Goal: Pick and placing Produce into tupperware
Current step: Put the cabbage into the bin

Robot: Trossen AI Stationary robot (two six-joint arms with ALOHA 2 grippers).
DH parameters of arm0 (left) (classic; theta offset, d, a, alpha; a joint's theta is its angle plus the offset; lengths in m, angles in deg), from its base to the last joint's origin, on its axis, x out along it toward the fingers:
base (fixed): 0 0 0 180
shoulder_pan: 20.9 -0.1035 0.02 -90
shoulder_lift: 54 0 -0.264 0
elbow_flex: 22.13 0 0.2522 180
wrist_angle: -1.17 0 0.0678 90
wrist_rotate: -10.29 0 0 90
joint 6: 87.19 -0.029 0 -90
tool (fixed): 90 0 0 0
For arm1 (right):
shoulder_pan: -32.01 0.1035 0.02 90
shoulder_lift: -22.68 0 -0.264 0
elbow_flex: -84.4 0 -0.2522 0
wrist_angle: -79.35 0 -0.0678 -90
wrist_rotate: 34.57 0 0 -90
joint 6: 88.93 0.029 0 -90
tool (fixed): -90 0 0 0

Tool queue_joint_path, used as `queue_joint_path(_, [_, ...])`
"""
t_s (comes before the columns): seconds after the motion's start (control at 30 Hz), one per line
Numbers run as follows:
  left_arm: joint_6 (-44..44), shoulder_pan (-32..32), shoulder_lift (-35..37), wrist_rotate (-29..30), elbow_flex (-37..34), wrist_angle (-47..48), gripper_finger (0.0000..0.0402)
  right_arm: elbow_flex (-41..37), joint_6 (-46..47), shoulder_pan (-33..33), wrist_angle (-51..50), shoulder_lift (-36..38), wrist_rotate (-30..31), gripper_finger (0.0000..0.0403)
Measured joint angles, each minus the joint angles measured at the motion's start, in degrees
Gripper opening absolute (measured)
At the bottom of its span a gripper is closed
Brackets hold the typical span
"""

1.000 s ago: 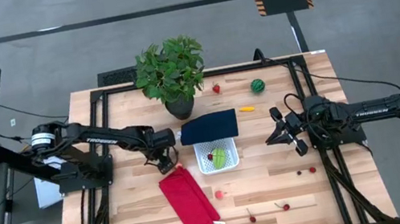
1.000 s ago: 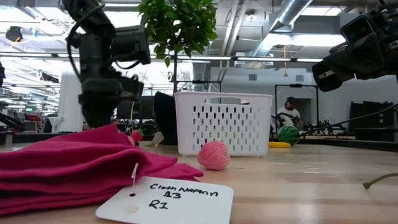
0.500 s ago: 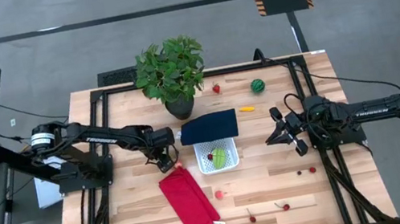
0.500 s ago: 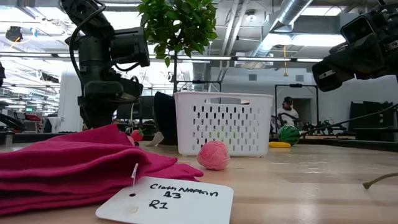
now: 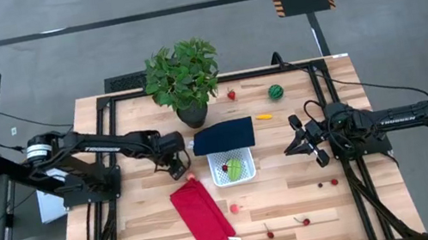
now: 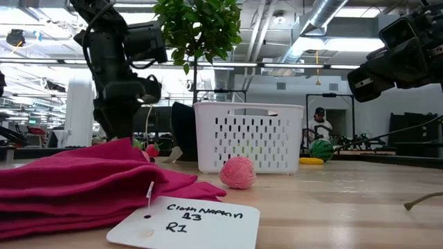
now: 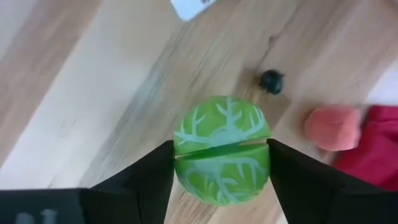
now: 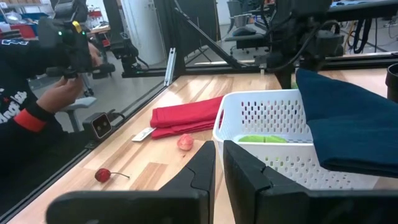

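The left gripper (image 7: 221,171) is clamped on a green toy cabbage (image 7: 222,158) with pale veins, held above the bare wood of the worktop (image 5: 153,226), just beside the red folded cloth (image 5: 203,215) and near the white perforated container (image 5: 233,170). That container sits at the middle of the worktop with a green toy already inside and a folded navy cloth (image 5: 223,136) resting against its far rim. A pink toy (image 5: 234,208) lies toward the near edge from the container. The striped green melon (image 5: 276,91), orange toy (image 5: 263,116) and strawberry (image 5: 231,94) lie toward the far edge; cherries (image 5: 270,234) lie near the near edge. The right gripper (image 5: 298,145) waits at the right side, fingers together, empty.
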Motion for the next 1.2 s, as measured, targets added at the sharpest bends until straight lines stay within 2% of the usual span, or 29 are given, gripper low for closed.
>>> queue_joint_path(0.1, [0.6,0.6,2.1,-0.2,0.1,-0.1,0.0206,0.0,0.0,0.0,0.0,0.0,0.0,0.0056])
queue_joint_path(0.37, [3.1,2.3,5.5,-0.2,0.1,1.0,0.0219,0.0,0.0,0.0,0.0,0.0,0.0,0.0056])
queue_joint_path(0.53, [4.6,4.5,7.1,0.4,0.2,0.2,0.0210,0.0,0.0,0.0,0.0,0.0,0.0,0.0056])
queue_joint_path(1.2, [6.3,12.4,8.7,-1.6,0.2,-18.8,0.0224,0.0,0.0,0.0,0.0,0.0,0.0,0.0056])
